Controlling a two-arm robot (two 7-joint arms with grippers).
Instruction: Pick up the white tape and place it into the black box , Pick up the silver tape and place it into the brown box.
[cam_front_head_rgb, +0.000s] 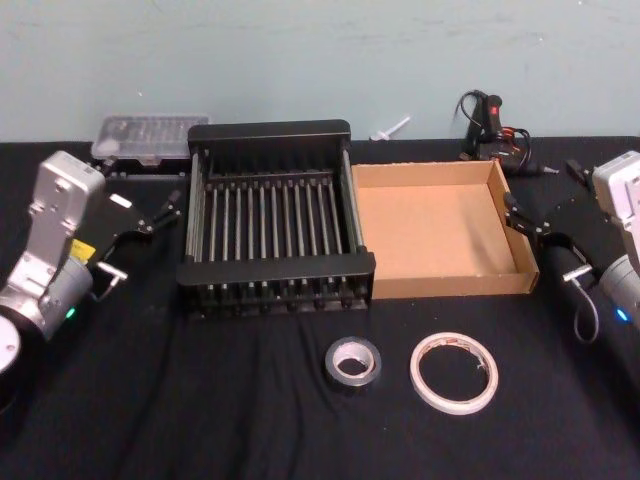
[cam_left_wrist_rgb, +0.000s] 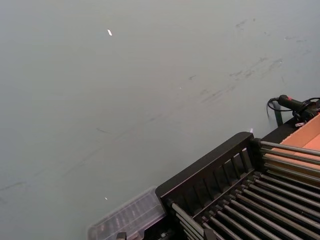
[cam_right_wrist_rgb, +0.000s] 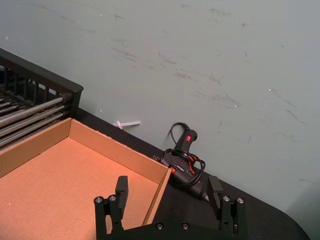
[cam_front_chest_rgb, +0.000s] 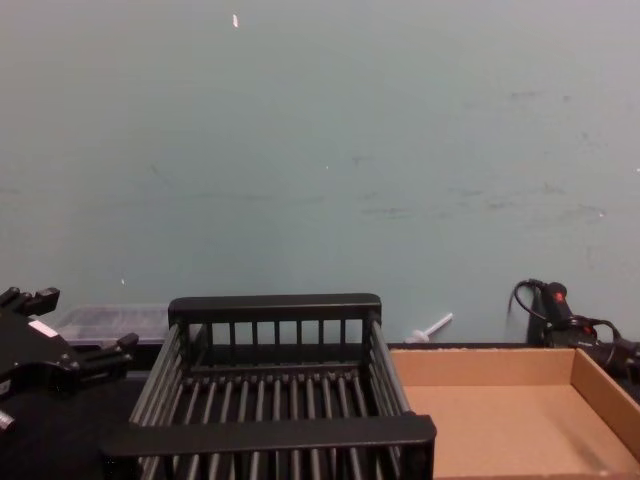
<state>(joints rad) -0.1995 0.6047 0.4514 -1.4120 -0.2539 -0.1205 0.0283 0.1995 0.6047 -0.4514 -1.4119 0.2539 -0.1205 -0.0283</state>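
Note:
The white tape (cam_front_head_rgb: 454, 372) lies flat on the black cloth near the table's front, right of centre. Just left of it sits the smaller silver tape (cam_front_head_rgb: 353, 363). Behind them stands the black box (cam_front_head_rgb: 275, 270) (cam_front_chest_rgb: 275, 305) with nothing in it, and the brown box (cam_front_head_rgb: 430, 230) (cam_right_wrist_rgb: 60, 175) (cam_front_chest_rgb: 500, 420) touches its right side. My left gripper (cam_front_head_rgb: 160, 213) (cam_front_chest_rgb: 65, 335) hovers open at the crate's left side. At the cardboard box's right wall my right gripper (cam_front_head_rgb: 522, 220) (cam_right_wrist_rgb: 168, 192) is open, holding nothing. Both are far from the tapes.
A clear plastic case (cam_front_head_rgb: 150, 135) (cam_left_wrist_rgb: 130, 217) sits at the back left behind the crate. A black glue gun with a cable (cam_front_head_rgb: 490, 120) (cam_right_wrist_rgb: 185, 155) and a small white piece (cam_front_head_rgb: 392, 127) lie at the back by the wall.

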